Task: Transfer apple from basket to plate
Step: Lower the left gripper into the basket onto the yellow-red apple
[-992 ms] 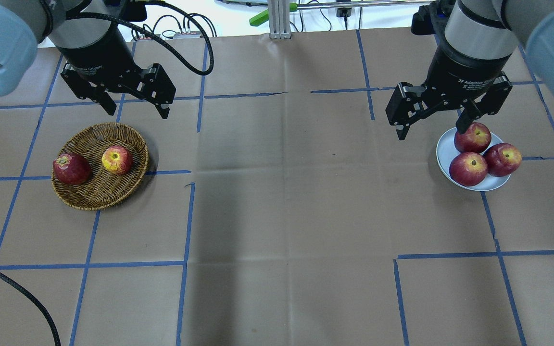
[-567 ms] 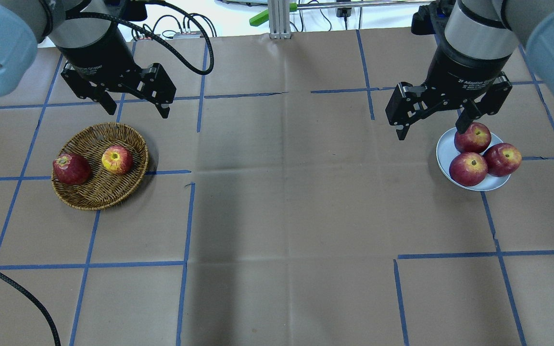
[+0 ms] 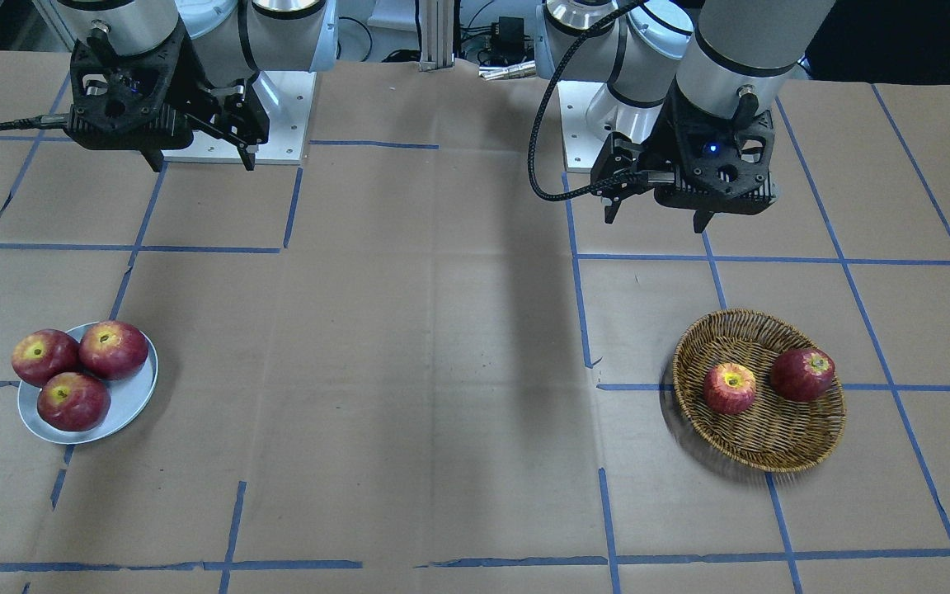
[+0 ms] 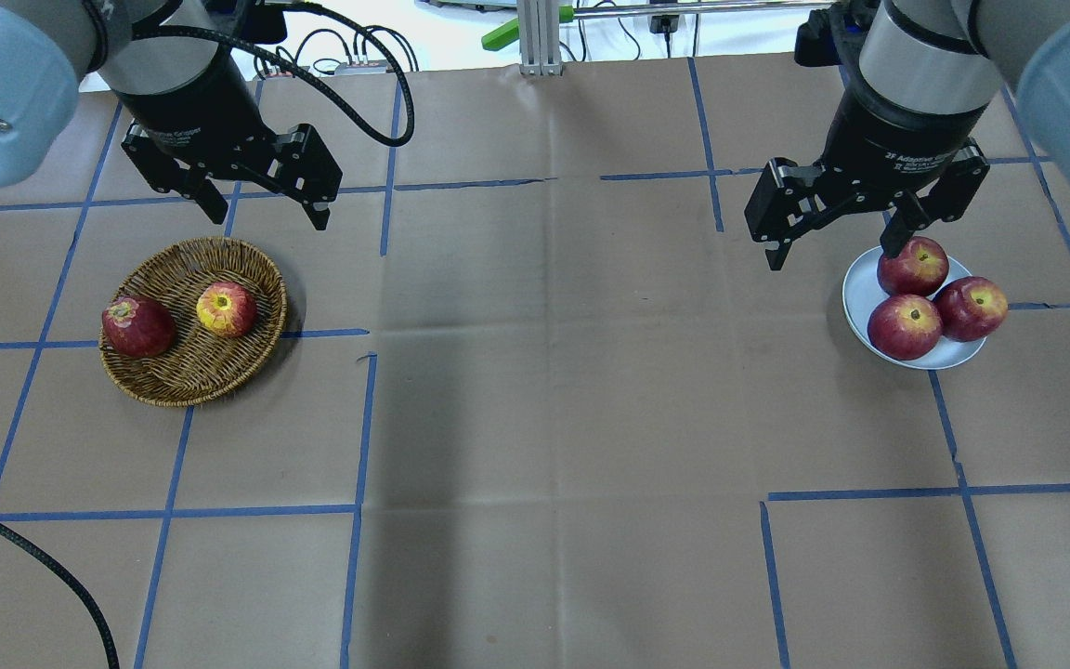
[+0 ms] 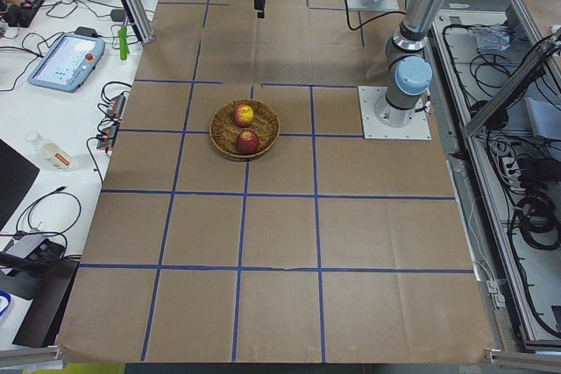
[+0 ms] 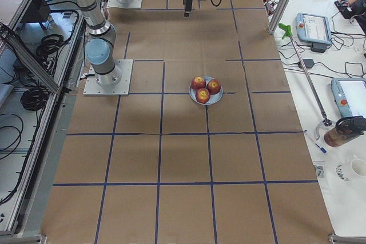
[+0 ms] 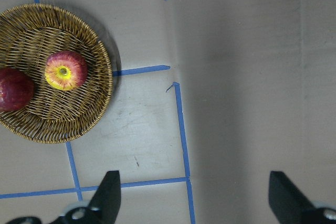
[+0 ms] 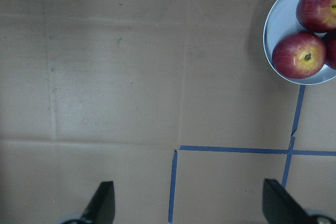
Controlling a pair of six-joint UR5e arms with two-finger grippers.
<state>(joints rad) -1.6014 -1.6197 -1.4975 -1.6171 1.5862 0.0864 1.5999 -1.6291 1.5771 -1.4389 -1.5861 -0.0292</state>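
The pinkish-red apple (image 4: 226, 308) with a yellow top lies in the woven basket (image 4: 184, 376) at the table's left, beside a darker red apple (image 4: 137, 326). It also shows in the front view (image 3: 729, 388) and the left wrist view (image 7: 65, 70). My left gripper (image 4: 267, 210) hangs open and empty above the table, just behind the basket. The pale blue plate (image 4: 862, 295) at the right holds three dark-red apples (image 4: 906, 326). My right gripper (image 4: 834, 246) hangs open and empty just behind and left of the plate.
Brown paper with blue tape lines covers the table (image 4: 554, 418). A black cable (image 4: 43, 567) crosses the near left corner. An aluminium post (image 4: 540, 37) stands at the far edge. Tablets and cables lie on side benches in the side views.
My left gripper has shifted very slightly to the right. The right arm, apples, basket and plate have not moved.
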